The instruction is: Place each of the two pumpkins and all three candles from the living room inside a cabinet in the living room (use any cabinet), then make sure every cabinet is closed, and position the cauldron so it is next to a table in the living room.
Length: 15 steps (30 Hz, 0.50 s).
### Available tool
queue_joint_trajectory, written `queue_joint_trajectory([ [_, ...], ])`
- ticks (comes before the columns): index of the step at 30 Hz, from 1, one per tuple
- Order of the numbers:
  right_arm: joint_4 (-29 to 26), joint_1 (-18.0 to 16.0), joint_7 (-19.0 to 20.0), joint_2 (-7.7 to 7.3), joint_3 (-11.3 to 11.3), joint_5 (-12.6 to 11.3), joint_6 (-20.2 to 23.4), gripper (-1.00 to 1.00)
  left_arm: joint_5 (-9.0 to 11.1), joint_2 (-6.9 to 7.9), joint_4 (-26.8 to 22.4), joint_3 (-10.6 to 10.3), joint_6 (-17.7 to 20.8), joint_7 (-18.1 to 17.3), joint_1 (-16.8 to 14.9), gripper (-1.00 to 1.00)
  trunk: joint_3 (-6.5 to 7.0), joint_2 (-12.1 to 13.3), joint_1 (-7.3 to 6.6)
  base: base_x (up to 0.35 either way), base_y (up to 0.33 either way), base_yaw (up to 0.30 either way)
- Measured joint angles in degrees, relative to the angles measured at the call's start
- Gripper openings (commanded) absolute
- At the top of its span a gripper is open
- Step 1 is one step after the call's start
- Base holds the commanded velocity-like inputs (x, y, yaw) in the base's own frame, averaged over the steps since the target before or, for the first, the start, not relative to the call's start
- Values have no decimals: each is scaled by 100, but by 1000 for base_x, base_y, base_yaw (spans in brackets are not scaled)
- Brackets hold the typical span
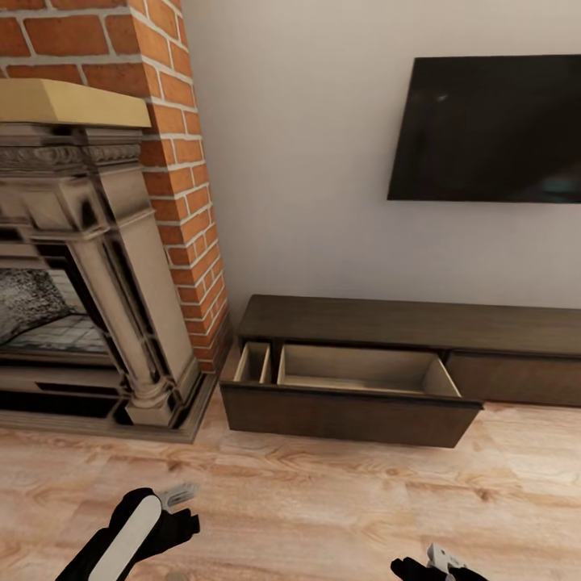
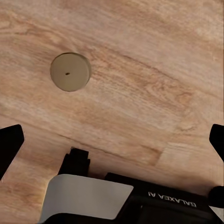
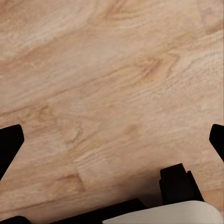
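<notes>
Nearest to me is pale wood-plank flooring (image 2: 140, 93), and on it stands a small stubby beige-tan candle (image 2: 70, 71), seen end-on from my left wrist, its tiny wick a dark dot in the round top. It stands upright, so its long axis points up toward the camera, and it sits ahead of my left gripper (image 2: 112, 140) and off toward one finger, not centred between the two. My left fingers are spread wide with nothing between them; the dark fingertips (image 2: 9, 144) show only at the edges of that view. My right gripper (image 3: 112, 140) is likewise splayed and holding nothing, with bare planks beneath it. The left arm is plainly the nearer one to the candle, so I judge the pickup falls to it: shift sideways until the candle lies between the fingers, then descend along its upright axis.

Across the floor, the long low dark brown wood-grain cabinet (image 1: 403, 323) stands against the white wall, its left drawer (image 1: 355, 415) pulled out and showing pale beige walls with a narrow compartment beside a wide one; neither holds anything I can see. A brick-backed stone fireplace (image 1: 89, 266) stands to its left and a black wall-mounted television (image 1: 492, 129) hangs above it.
</notes>
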Motion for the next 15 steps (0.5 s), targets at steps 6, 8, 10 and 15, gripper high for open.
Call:
queue_joint_trajectory([
  [6, 5, -1, 2, 1, 9, -2, -3, 100, 10, 231, 5, 12, 7, -14, 0, 100, 0, 0, 1, 46, 155, 0],
  [8, 7, 1, 7, 0, 11, -4, -7, 100, 5, 258, 4, 13, 12, -9, 0, 100, 0, 0, 1, -18, 256, 0],
  [10, 11, 0, 9, 0, 11, -5, -42, 100, 8, 264, 5, 9, 11, -6, 0, 100, 0, 0, 1, -7, 238, 0],
  [15, 15, 2, 17, 0, 12, -9, -171, 100, 5, 268, 6, 5, 3, -7, 0, 100, 0, 0, 1, -2, 232, 0],
])
